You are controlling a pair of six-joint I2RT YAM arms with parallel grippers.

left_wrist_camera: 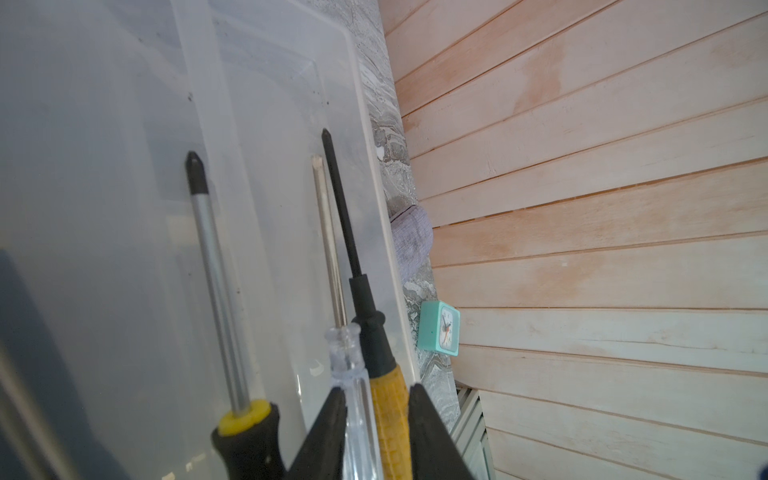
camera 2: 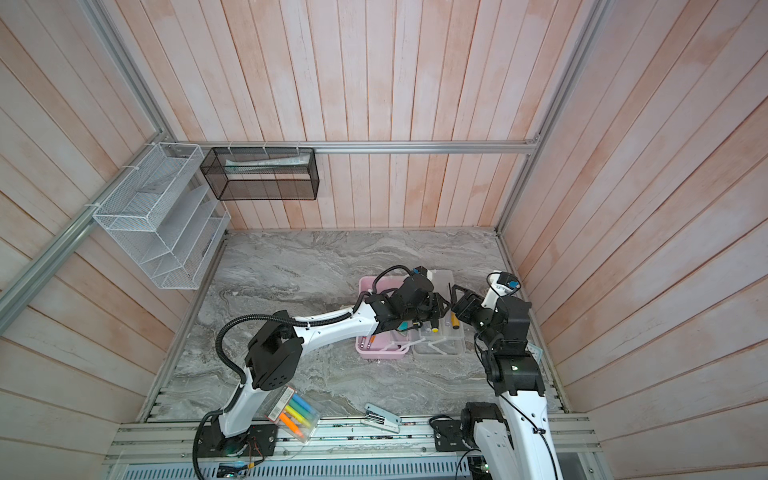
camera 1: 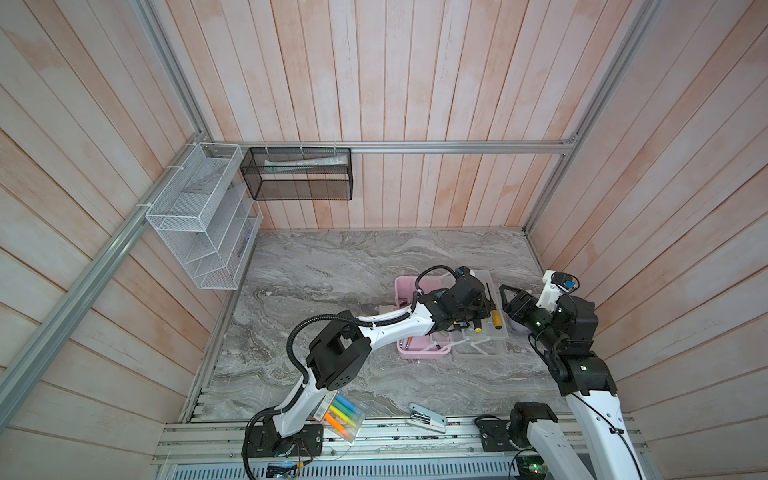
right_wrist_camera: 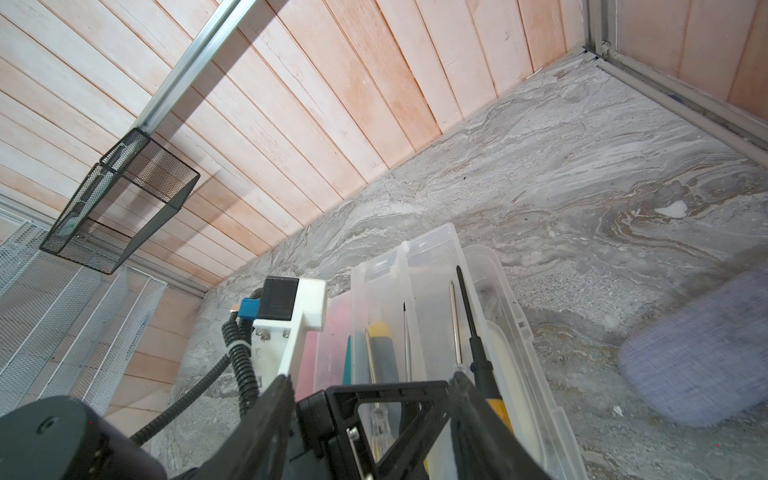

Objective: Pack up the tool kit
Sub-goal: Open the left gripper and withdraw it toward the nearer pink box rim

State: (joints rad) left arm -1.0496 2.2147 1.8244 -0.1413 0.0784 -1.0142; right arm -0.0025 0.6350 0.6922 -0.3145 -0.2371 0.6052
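The tool kit's pale pink box (camera 1: 405,286) (camera 2: 365,286) lies open on the marble table, with its clear tray (camera 1: 484,349) (left_wrist_camera: 266,104) (right_wrist_camera: 440,249) beside it on the right. In the tray lie a black-and-yellow-handled screwdriver (left_wrist_camera: 216,270), a clear-handled one (left_wrist_camera: 353,374) and a yellow-handled one (left_wrist_camera: 388,399) (camera 1: 497,320). My left gripper (left_wrist_camera: 377,388) (camera 1: 482,313) hovers low over the tray, open a little, and its fingers flank the clear and yellow handles. My right gripper (right_wrist_camera: 371,376) (camera 1: 508,301) stands open and empty right beside it, at the tray's right edge.
A pack of coloured highlighters (camera 1: 340,415) and a pale teal-blue stapler (camera 1: 428,417) lie at the front edge. A teal clock (left_wrist_camera: 438,328) and a lavender-grey object (right_wrist_camera: 698,349) sit by the right wall. A white wire rack (camera 1: 199,216) and a black mesh basket (camera 1: 299,174) hang on the walls.
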